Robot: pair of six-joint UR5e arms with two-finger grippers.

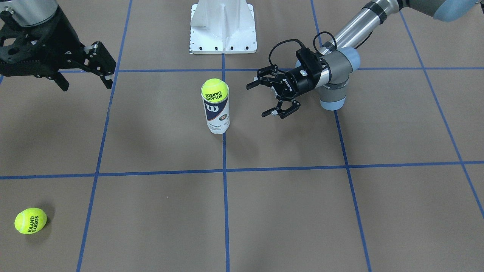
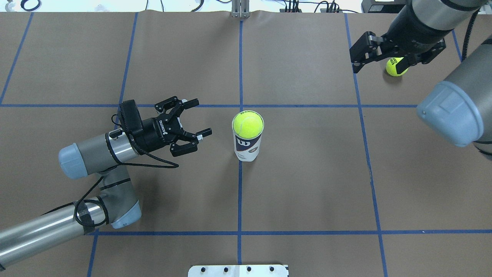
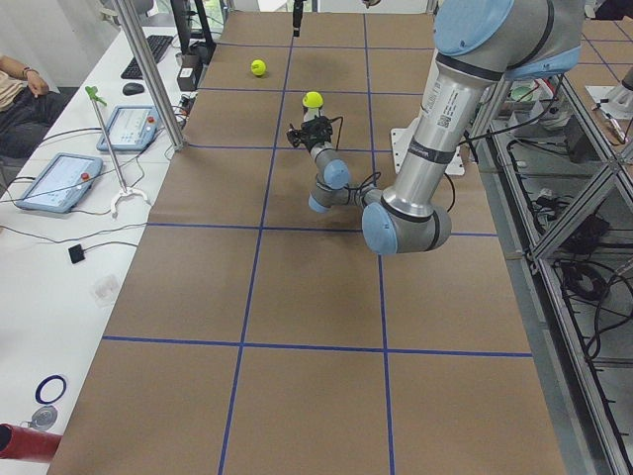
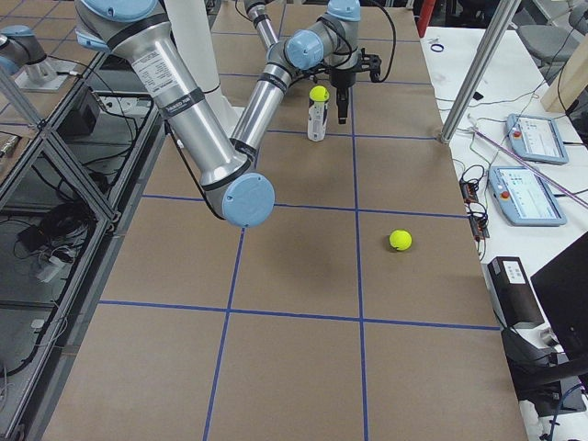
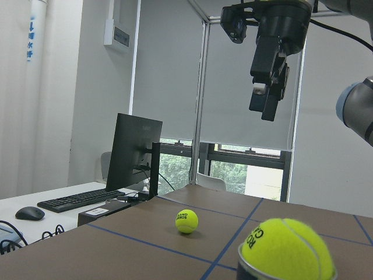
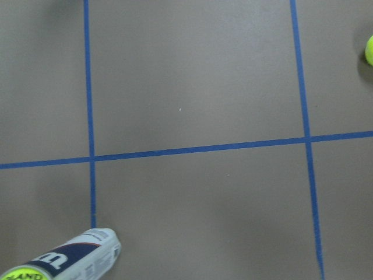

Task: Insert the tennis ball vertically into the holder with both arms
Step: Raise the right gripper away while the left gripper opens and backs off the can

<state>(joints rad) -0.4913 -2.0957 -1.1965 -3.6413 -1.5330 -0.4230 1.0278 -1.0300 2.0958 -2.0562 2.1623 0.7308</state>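
Note:
The holder (image 1: pixel 217 115), a white Wilson can, stands upright at the table's middle. It also shows in the overhead view (image 2: pixel 248 146). A yellow tennis ball (image 1: pixel 214 90) sits in its open top and sticks out above the rim (image 2: pixel 248 125). My left gripper (image 2: pixel 198 122) is open and empty. It lies level beside the can, a short gap away (image 1: pixel 259 99). My right gripper (image 1: pixel 87 84) is open and empty. It hangs high above the far side (image 2: pixel 384 63). A second tennis ball (image 1: pixel 30 221) lies on the table below it (image 2: pixel 396 68).
The white pedestal base (image 1: pixel 223 26) stands at the robot's edge of the table. Blue tape lines grid the brown surface. An operator's desk with tablets (image 3: pixel 59 178) and a metal post (image 3: pixel 148 74) runs along the far side.

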